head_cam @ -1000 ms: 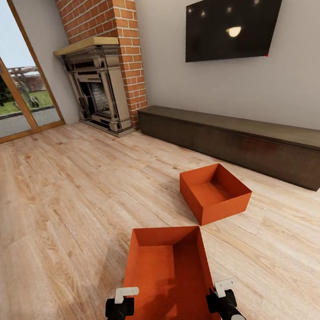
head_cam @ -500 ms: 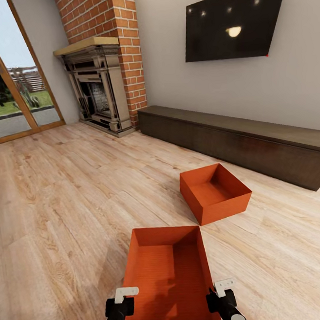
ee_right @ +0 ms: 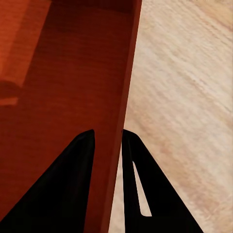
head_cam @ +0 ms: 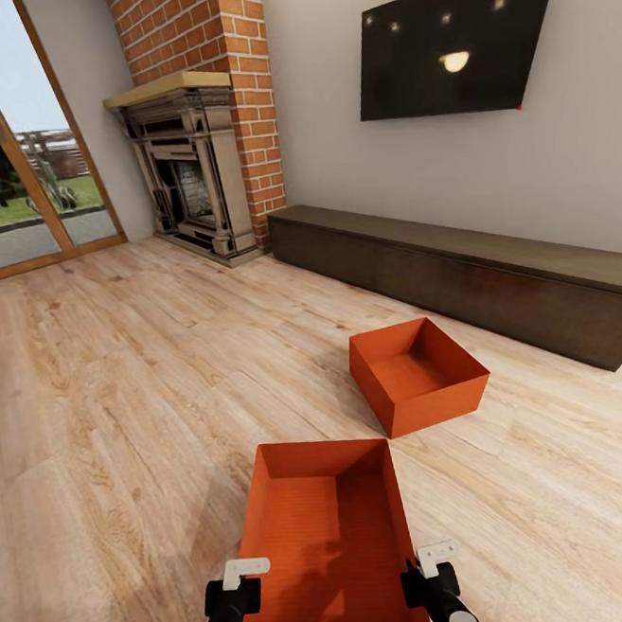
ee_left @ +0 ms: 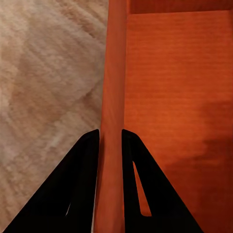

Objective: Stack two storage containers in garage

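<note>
An orange-red storage container (head_cam: 331, 537) sits low in the head view, held by its two side walls. My left gripper (head_cam: 244, 584) is shut on its left wall (ee_left: 110, 121), one black finger on each side of the thin wall. On the opposite side, my right gripper (head_cam: 424, 571) is shut on the right wall (ee_right: 121, 126) in the same way. The second storage container (head_cam: 416, 373) rests on the light wood plank floor of the living room, farther ahead and to the right, near the long cabinet.
A long dark low cabinet (head_cam: 479, 276) runs along the right wall under a black wall TV (head_cam: 456, 40). A red brick fireplace (head_cam: 203, 160) stands in the far corner, with glass doors (head_cam: 12, 169) to its left. Wood plank floor (head_cam: 119, 387) spreads out on the left.
</note>
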You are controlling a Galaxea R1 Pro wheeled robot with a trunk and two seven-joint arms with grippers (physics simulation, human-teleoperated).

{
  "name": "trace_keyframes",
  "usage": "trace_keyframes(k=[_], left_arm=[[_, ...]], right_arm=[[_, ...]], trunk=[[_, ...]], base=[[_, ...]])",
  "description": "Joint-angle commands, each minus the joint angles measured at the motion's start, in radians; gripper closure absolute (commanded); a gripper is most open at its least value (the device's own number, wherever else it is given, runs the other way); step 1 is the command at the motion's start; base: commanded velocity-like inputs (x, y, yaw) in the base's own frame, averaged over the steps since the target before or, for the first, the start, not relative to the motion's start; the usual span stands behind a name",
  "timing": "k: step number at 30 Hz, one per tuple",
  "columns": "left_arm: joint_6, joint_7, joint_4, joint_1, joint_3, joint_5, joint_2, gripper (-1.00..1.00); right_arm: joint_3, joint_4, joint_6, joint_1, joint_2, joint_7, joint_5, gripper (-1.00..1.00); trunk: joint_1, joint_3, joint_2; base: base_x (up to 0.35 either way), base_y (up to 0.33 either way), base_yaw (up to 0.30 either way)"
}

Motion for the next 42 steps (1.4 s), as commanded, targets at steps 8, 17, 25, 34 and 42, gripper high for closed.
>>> trace_keyframes(k=[8,17,25,34,42], left_arm=[[-0.001,0.009,-0.001,-0.001,-0.001,0.0,-0.001,1.0],[-0.001,0.009,-0.001,-0.001,-0.002,0.0,-0.001,1.0],[-0.003,0.009,-0.001,-0.001,-0.003,-0.001,-0.001,1.0],[-0.003,0.009,-0.001,-0.001,-0.003,-0.002,0.0,1.0],[-0.001,0.009,-0.001,-0.001,-0.001,-0.002,0.0,1.0]], right_arm=[[-0.015,0.001,-0.008,-0.001,0.0,-0.014,0.0,1.0],[-0.015,0.001,-0.01,-0.001,0.0,-0.014,0.0,1.0],[-0.015,0.001,-0.01,-0.001,0.0,-0.013,0.0,1.0],[-0.015,0.001,-0.009,-0.001,0.0,-0.013,0.0,1.0],[-0.015,0.001,-0.01,-0.001,0.0,-0.013,0.0,1.0]], trunk=[[0.0,-0.001,0.0],[0.0,-0.001,0.0],[0.0,-0.001,0.0],[0.0,-0.001,0.0],[0.0,-0.001,0.0]], base=[[0.0,0.0,0.0],[0.0,0.0,0.0],[0.0,0.0,0.0],[0.0,0.0,0.0],[0.0,0.0,0.0]])
